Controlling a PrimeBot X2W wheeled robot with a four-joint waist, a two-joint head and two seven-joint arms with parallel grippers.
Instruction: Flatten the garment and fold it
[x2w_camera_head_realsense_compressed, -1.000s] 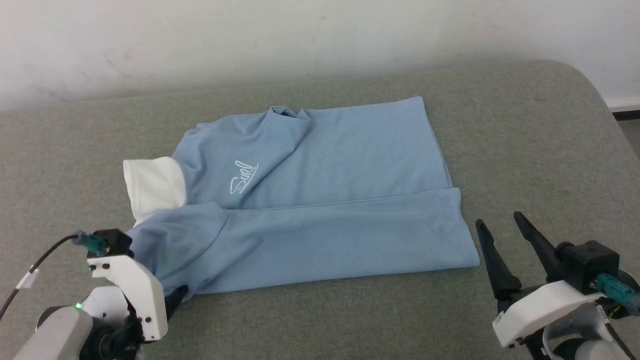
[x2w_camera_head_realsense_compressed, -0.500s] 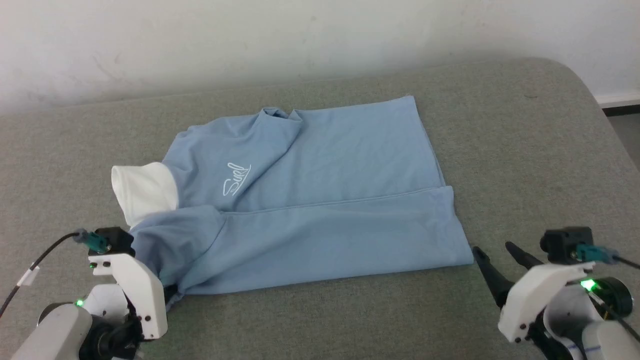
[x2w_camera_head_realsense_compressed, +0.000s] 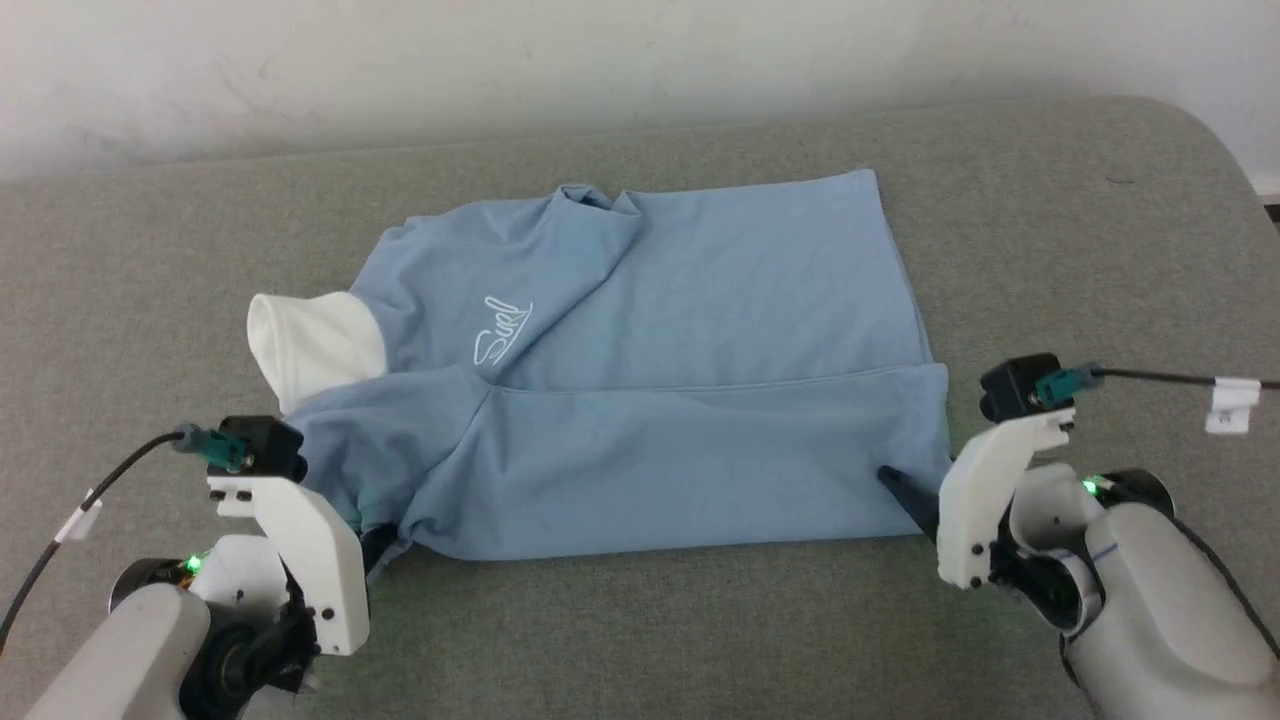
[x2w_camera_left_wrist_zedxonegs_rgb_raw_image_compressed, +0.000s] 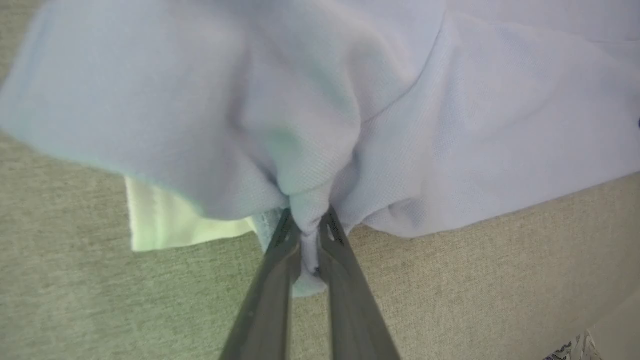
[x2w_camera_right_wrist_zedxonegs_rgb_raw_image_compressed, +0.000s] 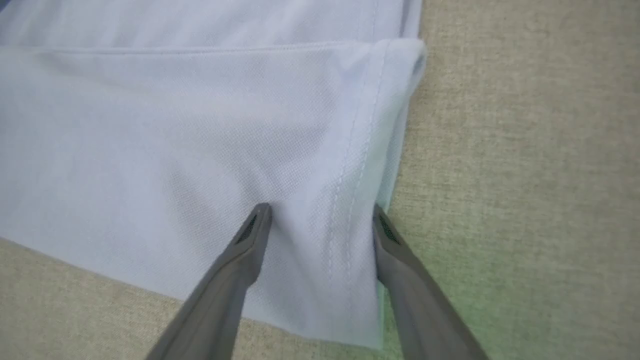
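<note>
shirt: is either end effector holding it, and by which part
The left end effector grips the shirt by bunched fabric at its near edge, beside the sleeve. The right end effector is open astride the hem.

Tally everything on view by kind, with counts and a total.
Light blue soft-fabric short-sleeved shirt: 1
Dark two-fingered tools: 2 (left tool pinching the shirt's edge, right tool open astride its hem)
Grey-green woven surface: 1
Total: 4
</note>
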